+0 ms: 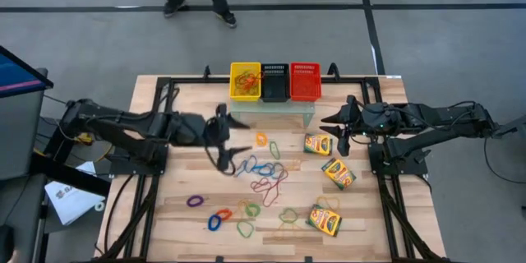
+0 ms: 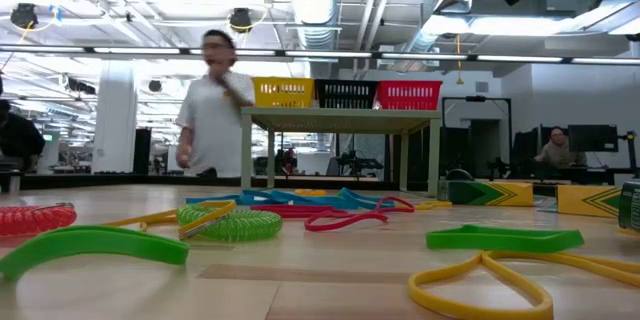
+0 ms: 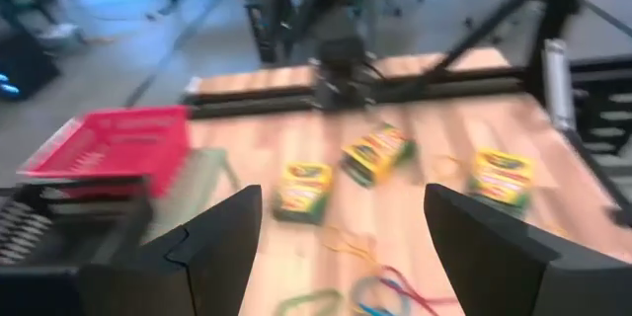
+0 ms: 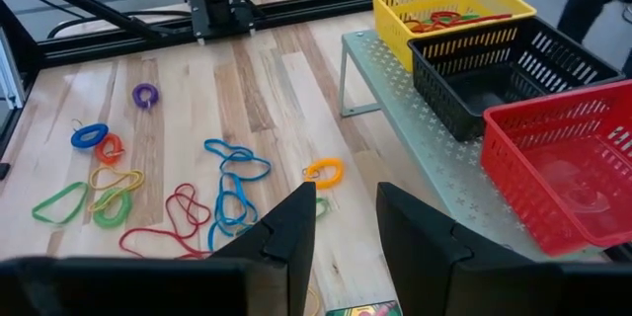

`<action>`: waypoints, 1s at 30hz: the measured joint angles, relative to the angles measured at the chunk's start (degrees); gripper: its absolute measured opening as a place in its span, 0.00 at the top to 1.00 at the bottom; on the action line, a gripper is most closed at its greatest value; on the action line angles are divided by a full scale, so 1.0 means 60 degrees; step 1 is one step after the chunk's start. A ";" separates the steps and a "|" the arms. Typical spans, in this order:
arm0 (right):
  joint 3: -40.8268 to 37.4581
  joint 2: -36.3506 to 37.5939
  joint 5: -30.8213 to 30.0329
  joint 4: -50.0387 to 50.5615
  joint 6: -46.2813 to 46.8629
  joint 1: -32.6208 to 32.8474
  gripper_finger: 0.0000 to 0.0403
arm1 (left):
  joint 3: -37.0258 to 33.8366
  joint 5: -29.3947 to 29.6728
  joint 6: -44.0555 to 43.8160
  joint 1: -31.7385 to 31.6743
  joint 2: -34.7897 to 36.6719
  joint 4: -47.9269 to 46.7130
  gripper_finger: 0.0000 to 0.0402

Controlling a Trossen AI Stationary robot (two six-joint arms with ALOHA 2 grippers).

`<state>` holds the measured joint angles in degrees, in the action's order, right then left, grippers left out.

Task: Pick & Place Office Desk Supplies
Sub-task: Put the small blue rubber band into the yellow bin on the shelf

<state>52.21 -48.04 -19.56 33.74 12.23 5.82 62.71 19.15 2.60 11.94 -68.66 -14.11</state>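
Observation:
Many coloured rubber-band loops [image 1: 261, 182] lie flat on the wooden table, between the two arms and toward its near edge. Three yellow-and-green crayon boxes [image 1: 317, 145], [image 1: 338, 173], [image 1: 325, 219] lie flat on the right side. A few bands [image 4: 449, 18] lie in the yellow basket [image 1: 245, 80]. My left gripper [image 1: 228, 141] hovers open above the table left of the bands, holding nothing; its wrist view [image 3: 341, 247] looks toward the boxes [image 3: 302, 190]. My right gripper [image 1: 333, 127] hangs above the table by the farthest box, its fingers [image 4: 346, 227] a little apart and empty.
Yellow, black [image 1: 274, 82] and red [image 1: 305, 81] mesh baskets stand in a row on a small raised metal shelf [image 1: 271, 113] at the table's far edge. A person [image 2: 215, 100] stands beyond the table. Dark frame rails run along both table sides.

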 joint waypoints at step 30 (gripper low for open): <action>0.0000 -0.0002 0.0001 0.0020 -0.0021 0.0026 0.73 | -0.5882 0.0743 -0.2578 0.1657 -0.0886 0.6533 0.31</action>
<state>52.21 -48.05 -19.55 33.86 12.10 5.98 27.42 23.61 -12.87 21.89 -73.98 25.09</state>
